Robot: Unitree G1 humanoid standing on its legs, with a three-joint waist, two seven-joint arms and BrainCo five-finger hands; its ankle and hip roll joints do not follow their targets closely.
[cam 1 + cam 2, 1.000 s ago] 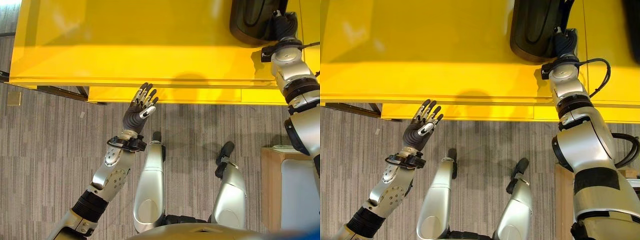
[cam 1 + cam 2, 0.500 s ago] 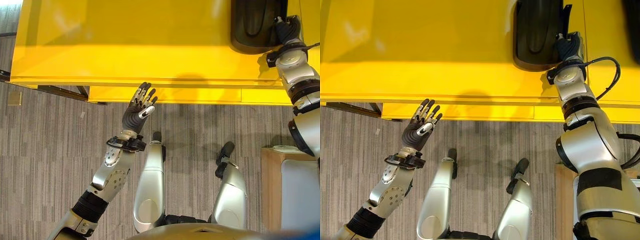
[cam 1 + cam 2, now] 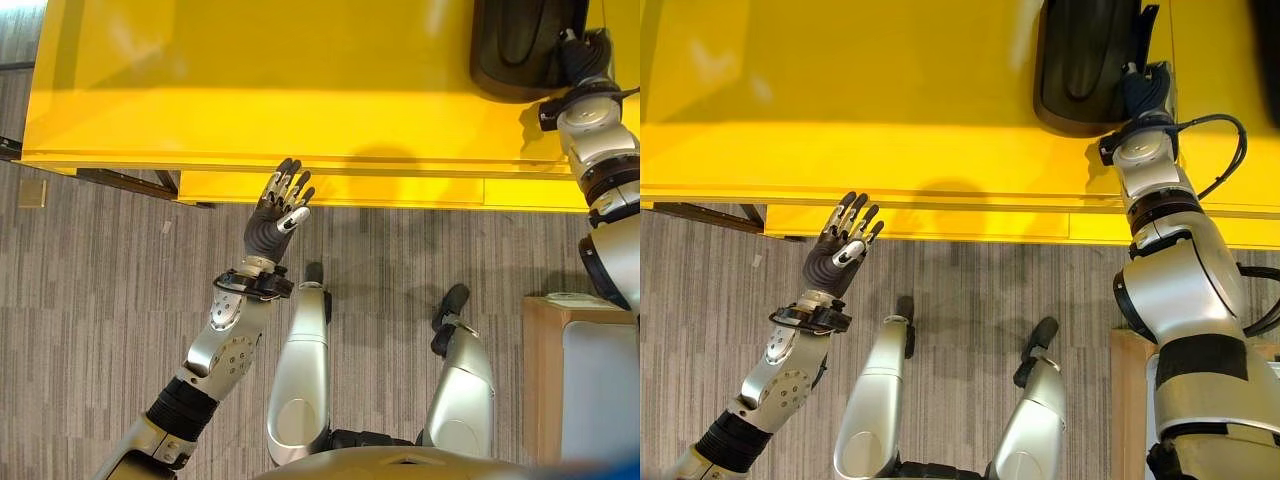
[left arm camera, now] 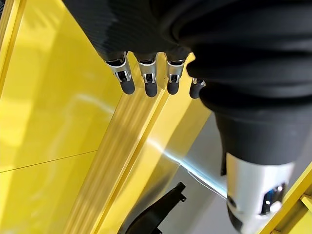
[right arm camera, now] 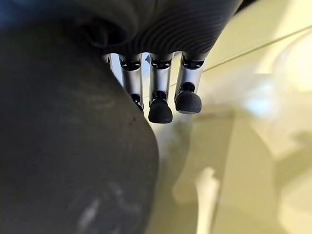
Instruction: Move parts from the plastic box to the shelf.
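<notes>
Yellow shelf [image 3: 250, 90]: black part [image 3: 520, 45] farther in under right hand [image 3: 585, 55], grip hidden; left hand [image 3: 275, 215] open.

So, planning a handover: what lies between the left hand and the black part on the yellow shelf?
Only bare yellow shelf surface between the left hand and the black part, in the eye views.

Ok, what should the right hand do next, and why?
Probably let go and draw back: the right hand sits at the black part's edge, and the part already lies on the yellow shelf. The left hand is open, idle.
</notes>
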